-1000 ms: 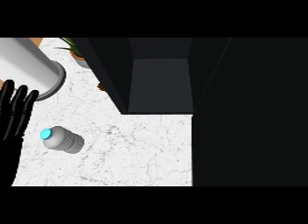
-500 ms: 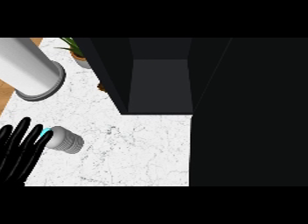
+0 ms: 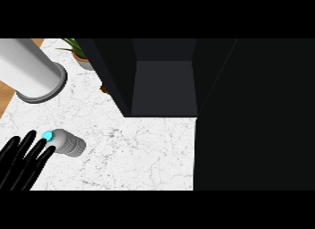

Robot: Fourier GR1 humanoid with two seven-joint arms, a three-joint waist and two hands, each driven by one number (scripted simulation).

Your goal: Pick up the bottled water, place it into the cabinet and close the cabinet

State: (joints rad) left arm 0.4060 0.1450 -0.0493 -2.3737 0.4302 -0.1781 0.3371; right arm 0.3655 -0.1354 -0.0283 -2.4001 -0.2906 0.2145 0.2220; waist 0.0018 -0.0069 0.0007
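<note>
The counter (image 3: 140,152) is white speckled marble. On its left part stands the water bottle (image 3: 67,142) — a short ribbed grey cylinder, upright, with a bright turquoise cap. Behind it the dark cabinet (image 3: 163,85) stands open, smooth and boxy. The left hand (image 3: 18,165) — black, fingers straight and spread — touches the cap end with its fingertips, gripping nothing.

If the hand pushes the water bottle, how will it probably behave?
The water bottle stands upright on the marble counter, so it would probably slide or tip over. Its round, smooth-looking body may slip under the left hand's straight fingers touching its blue cap.
</note>
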